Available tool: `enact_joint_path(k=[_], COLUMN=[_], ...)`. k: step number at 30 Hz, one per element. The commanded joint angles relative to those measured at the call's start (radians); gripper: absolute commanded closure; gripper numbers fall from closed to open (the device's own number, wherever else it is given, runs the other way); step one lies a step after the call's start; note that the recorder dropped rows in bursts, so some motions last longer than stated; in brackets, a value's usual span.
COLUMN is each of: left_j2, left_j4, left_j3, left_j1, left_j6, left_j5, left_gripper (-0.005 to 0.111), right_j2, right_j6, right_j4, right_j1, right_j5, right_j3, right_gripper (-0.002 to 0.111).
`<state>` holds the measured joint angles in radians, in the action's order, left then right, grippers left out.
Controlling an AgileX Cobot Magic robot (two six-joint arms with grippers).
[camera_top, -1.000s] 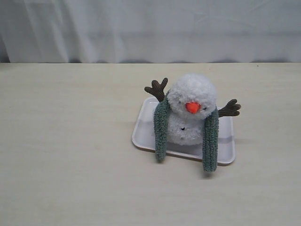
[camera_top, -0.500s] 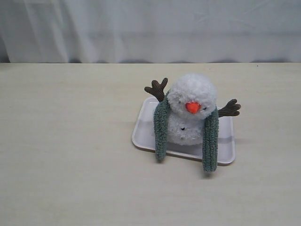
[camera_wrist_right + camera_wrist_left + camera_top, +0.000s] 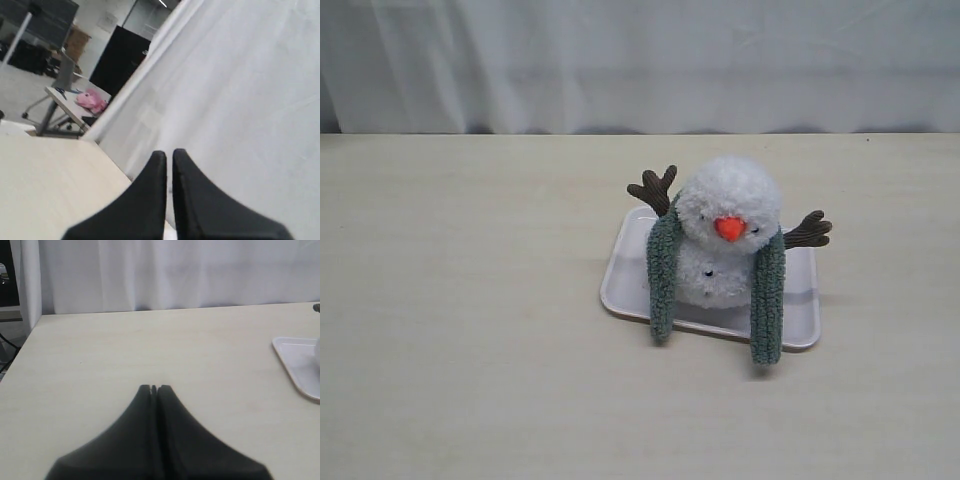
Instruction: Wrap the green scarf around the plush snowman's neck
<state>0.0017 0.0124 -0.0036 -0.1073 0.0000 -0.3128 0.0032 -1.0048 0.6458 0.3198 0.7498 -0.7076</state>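
1. The plush snowman [image 3: 725,200] sits upright on a white tray [image 3: 801,318] near the middle of the table [image 3: 470,350], its orange nose [image 3: 729,228] facing the exterior camera.
2. The green scarf [image 3: 663,270] passes behind the neck [image 3: 718,250] and hangs down the front in two separate strands, one on each side of the body.
3. The strands are not crossed or tied. Both run over the tray's front rim, and the one on the right of the exterior view reaches further down.
4. Brown twig arms [image 3: 653,188] stick out above and to the sides of the scarf.
5. The left tool [image 3: 154,388] has its fingers pressed together with nothing between them. It is above bare table, well apart from the tray, whose corner shows at the edge of the left wrist view.
6. The right tool [image 3: 169,156] is closed and empty, with only a thin slit between its fingers. It points toward the white curtain [image 3: 240,90] beyond the table's edge.
7. Neither tool appears in the exterior view.
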Motion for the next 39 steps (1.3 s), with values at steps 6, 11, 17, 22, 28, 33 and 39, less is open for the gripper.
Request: enact_joint_path(k=[6,11,17,22,28,33,39], left_j2=[-0.002,-0.002,-0.002,-0.002,-0.002,-0.002,-0.002], left_j4=[0.001,0.001,0.001,0.001,0.001,0.001,0.001], left_j3=[0.004,0.004,0.004,0.004,0.004,0.004,0.004], left_j1=[0.002,0.002,0.002,0.002,0.002,0.002,0.002], left_j6=[0.0,0.0,0.0,0.0,0.0,0.0,0.0], left_j5=[0.009,0.009,0.009,0.009,0.009,0.009,0.009], left_gripper=[0.107,0.107,0.107,0.107,0.107,0.107,0.107], right_j2=[-0.003,-0.003,-0.003,-0.003,-0.003,-0.003,-0.003], right_j6=[-0.001,-0.001,-0.001,-0.001,-0.001,-0.001,-0.001], right_j4=[-0.4,-0.709,-0.894,-0.998,-0.934,-0.904,-0.896], right_j1=[-0.003,-0.003,-0.003,-0.006,-0.074,-0.123,-0.124], right_j5=[0.002,0.002,0.002,0.002,0.002,0.002,0.002], right_j3=[0.003,0.005,0.005,0.005,0.005,0.005,0.005], right_gripper=[0.104,0.104,0.104,0.104,0.104,0.104,0.104])
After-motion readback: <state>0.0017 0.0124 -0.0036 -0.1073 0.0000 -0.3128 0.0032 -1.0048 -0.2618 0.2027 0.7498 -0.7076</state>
